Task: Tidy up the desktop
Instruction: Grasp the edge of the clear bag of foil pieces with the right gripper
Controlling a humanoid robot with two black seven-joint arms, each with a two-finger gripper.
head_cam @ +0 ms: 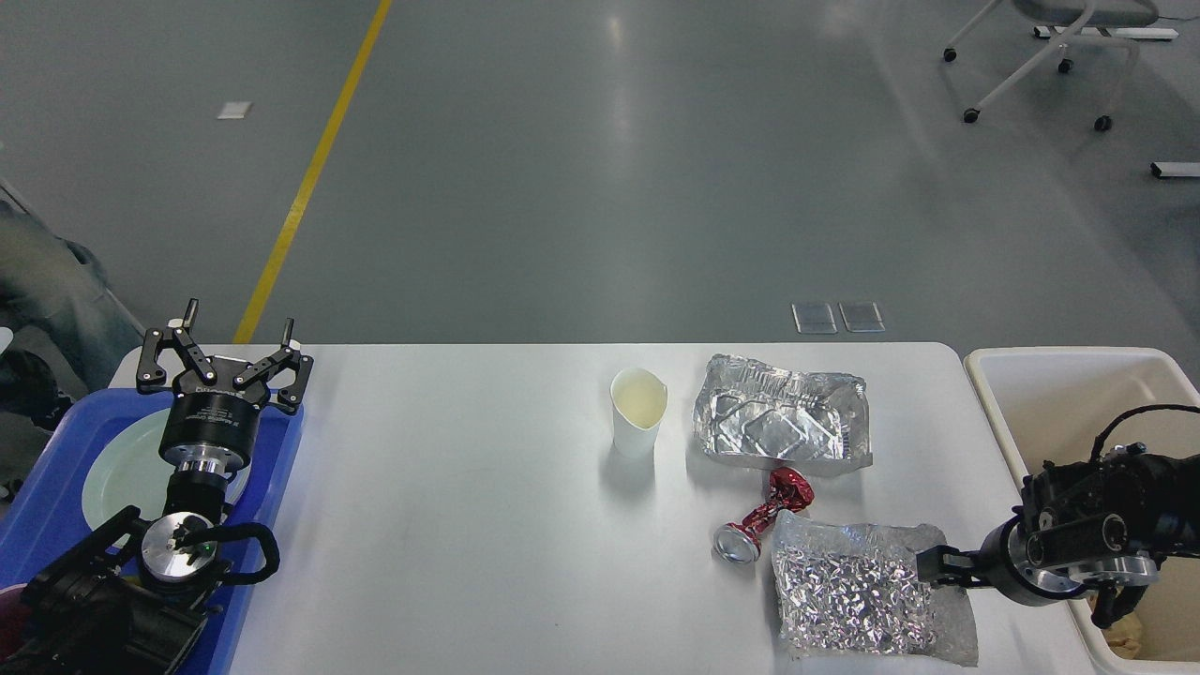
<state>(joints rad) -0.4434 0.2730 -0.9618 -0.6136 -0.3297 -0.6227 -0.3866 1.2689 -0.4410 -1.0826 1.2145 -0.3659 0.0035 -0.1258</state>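
So the right gripper [933,567] is seen end-on at the right edge of the clear bag of shredded foil, and whether it's clenched or released can't be told, while the left gripper [225,361] is held spread wide over the blue tray [56,506]. If that thin bag gets pinched carelessly, it could probably be torn or dragged into the crushed red can [761,517] on the desktop [450,525]. The bin [1069,394] is cut off at the frame edge.

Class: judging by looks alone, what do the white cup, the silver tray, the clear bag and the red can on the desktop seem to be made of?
Cup: probably paper, matte white with a thin, bent rim.
Tray: thin aluminium foil, mirror-shiny, dented walls.
Bag: clear plastic with shredded foil inside, heavily crinkled and glittering.
Can: likely thin metal, glossy red, crushed, with a bare silver end.
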